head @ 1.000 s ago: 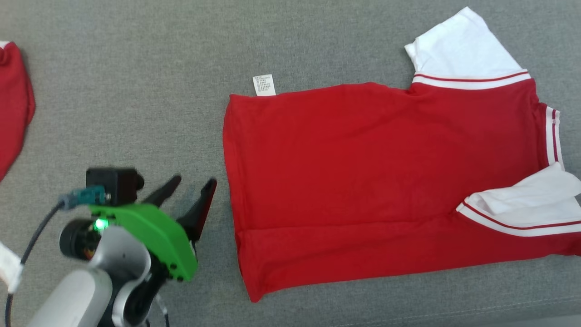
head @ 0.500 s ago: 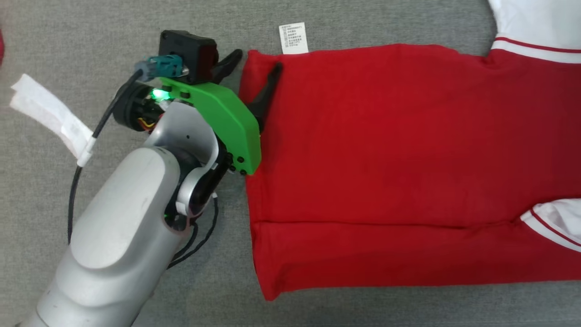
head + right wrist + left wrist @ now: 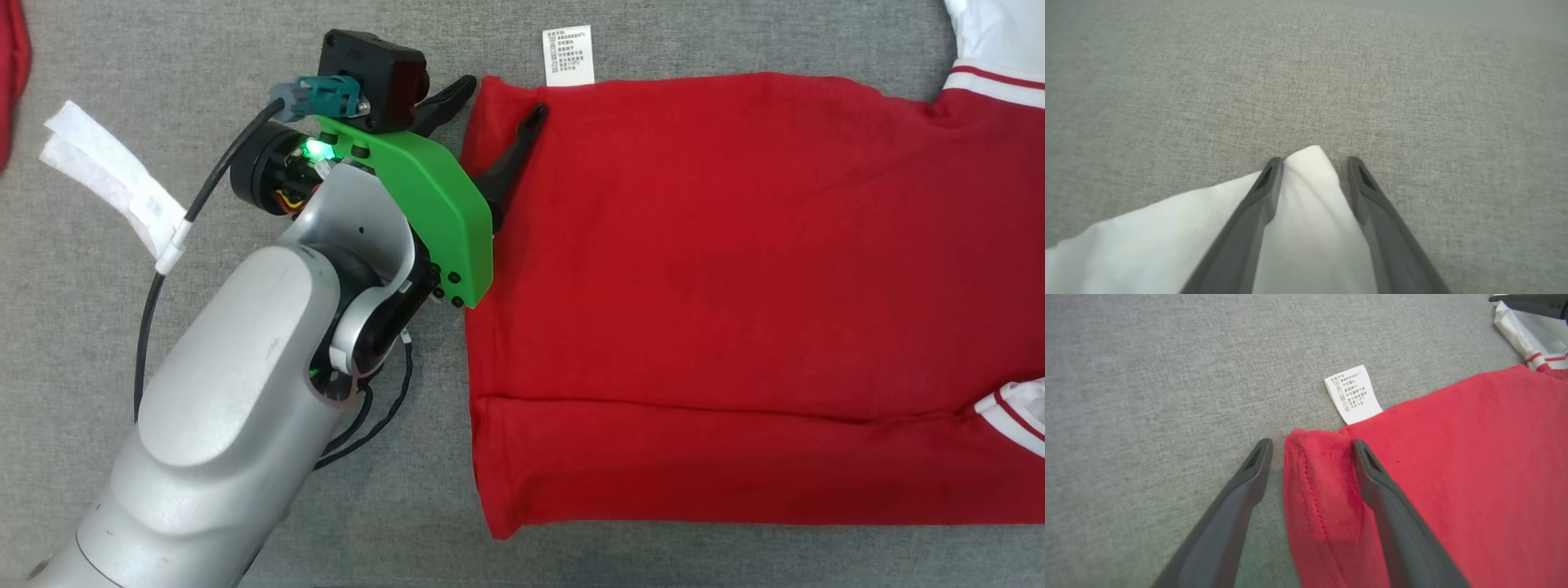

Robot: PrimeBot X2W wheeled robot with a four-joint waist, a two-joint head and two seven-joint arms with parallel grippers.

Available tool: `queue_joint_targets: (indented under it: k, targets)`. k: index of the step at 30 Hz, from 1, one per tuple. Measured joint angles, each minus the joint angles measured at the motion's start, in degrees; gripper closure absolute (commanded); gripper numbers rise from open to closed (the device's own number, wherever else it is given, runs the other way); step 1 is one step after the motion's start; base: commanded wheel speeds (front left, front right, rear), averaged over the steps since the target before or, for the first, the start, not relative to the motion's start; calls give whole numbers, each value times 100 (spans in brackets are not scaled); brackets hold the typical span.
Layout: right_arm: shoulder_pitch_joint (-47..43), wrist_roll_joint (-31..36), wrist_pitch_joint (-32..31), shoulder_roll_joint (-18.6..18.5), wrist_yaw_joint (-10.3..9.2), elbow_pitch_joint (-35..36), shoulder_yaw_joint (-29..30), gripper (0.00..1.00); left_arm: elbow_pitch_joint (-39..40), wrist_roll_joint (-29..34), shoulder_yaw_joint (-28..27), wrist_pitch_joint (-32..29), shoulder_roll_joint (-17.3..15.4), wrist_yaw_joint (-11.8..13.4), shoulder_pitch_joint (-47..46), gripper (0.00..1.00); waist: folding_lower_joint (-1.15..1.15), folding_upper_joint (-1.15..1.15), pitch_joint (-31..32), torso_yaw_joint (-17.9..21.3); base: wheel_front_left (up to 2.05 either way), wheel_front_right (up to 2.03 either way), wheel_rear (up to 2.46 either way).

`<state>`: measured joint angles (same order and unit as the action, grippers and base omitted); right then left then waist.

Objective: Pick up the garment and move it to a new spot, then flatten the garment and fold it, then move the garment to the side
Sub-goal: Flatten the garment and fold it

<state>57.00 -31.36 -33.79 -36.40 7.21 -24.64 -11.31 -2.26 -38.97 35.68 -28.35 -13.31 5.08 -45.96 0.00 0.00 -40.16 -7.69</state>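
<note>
- Currently my left gripper [image 3: 504, 96] sits at the top left corner of the garment [image 3: 735, 286] in the head view. Its fingers are spread wide and straddle that corner, one lying on the grey bench [image 3: 735, 33] and the other resting on the red cloth. Nothing is pinched.
- From the left wrist view I see the hem corner bunched up a little between the two fingers. The care label [image 3: 569, 55] sticks out from the edge just beyond, and its print is too small for me to read.
- The garment lies spread on the bench, with a fold line running along its lower part. The head view cuts it off on the right, so I get only a sliver of a white sleeve [image 3: 996, 33] with its red stripe at the top corner, and a bit of white trim low on the right.
- My right gripper [image 3: 1315, 160] has its fingers apart around the tip of a white sleeve; which sleeve, I cannot tell. One finger touches the cloth and the other stands just off it, so it has no hold.
- My left forearm hides part of the bench beside the garment.
- At the left edge a second red cloth [image 3: 10, 65] is mostly out of frame, so I cannot make out what it is.
- A white strip [image 3: 106, 175] hangs on the arm's cable [image 3: 151, 310].
</note>
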Motion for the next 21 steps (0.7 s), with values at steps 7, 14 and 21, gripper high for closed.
queue_joint_targets:
  k: [7, 14, 21]
  targets:
    - [-58, -534, 342, -47, 21, 96, -312, 100, -174, -112, 4, -40, -13, -135, -79, 100, 0, 0, 101, 123, 0, 0, 0]
    - [-296, -951, 938, -253, 27, 225, -424, 100, 33, -188, -176, 230, -180, -127, 153, 100, 0, 0, 357, 222, 0, 0, 0]
    - [-1396, -1639, 1711, -801, 29, 971, -476, 100, 616, -381, -269, 434, -359, 33, 988, 100, 0, 0, 802, 352, 0, 0, 0]
